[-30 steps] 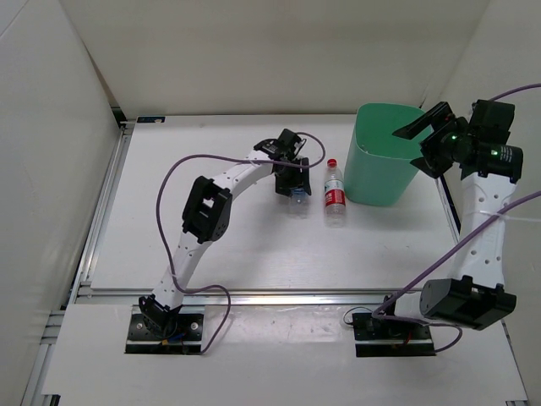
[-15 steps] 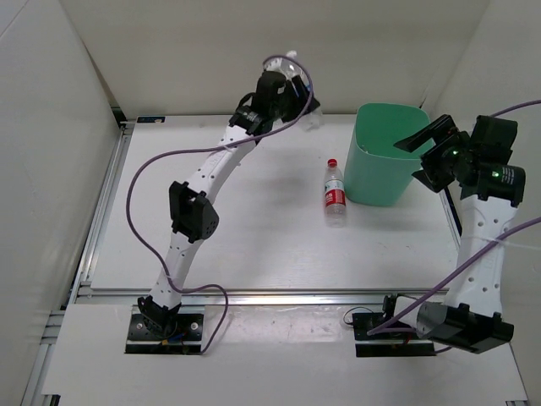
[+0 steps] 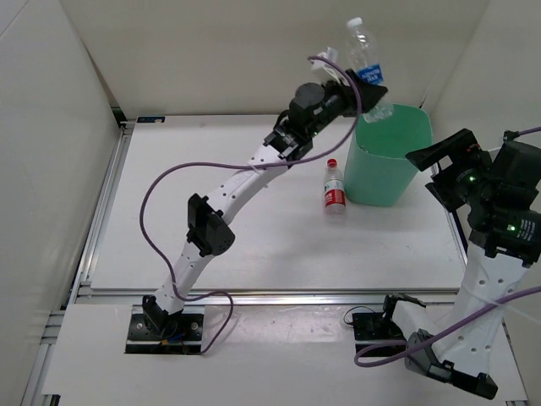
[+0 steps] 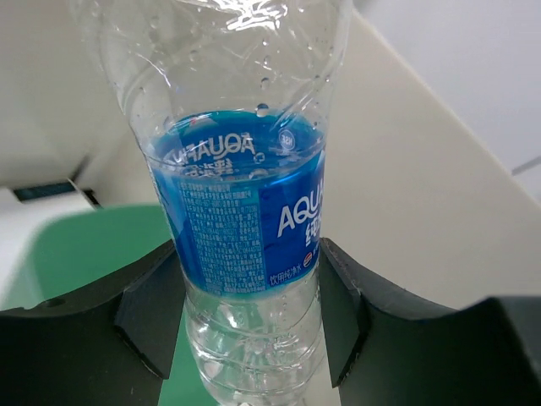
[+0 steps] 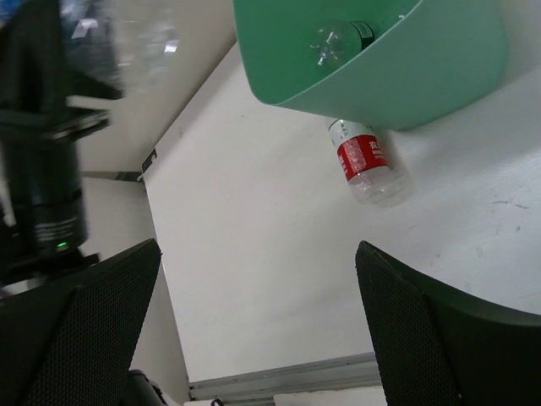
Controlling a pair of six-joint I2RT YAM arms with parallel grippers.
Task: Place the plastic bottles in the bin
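Step in hand: carrying the blue-labelled bottle to the bin for the drop, as I judge it.
Left gripper: raised high at the far right reach of its arm, fingers closed around the bottle's lower body, one on each side just under the blue label.
Blue-labelled bottle: in the air, white cap pointing up and away from the gripper. In the top view its base end overlaps the bin's far-left rim. Whether it is fully over the opening I cannot tell.
Bin: standing upright at the far right of the table, opening upward.
Dark-labelled bottle: the right wrist view shows a clear bottle with a dark label lying inside the bin, so this one looks done.
Red-labelled bottle: lying on its side on the table, just left of the bin's wall, red cap toward the far side, nothing gripping it.
Right gripper: hanging off the bin's right side, fingers spread wide with nothing between them.
Done so far: one bottle of three in the bin, by my reading.
Left to do: release the blue-labelled bottle once it is squarely above the opening, then pick up the red-labelled bottle and drop it in.
Risk: a release too near the rim could bounce the bottle back onto the table.
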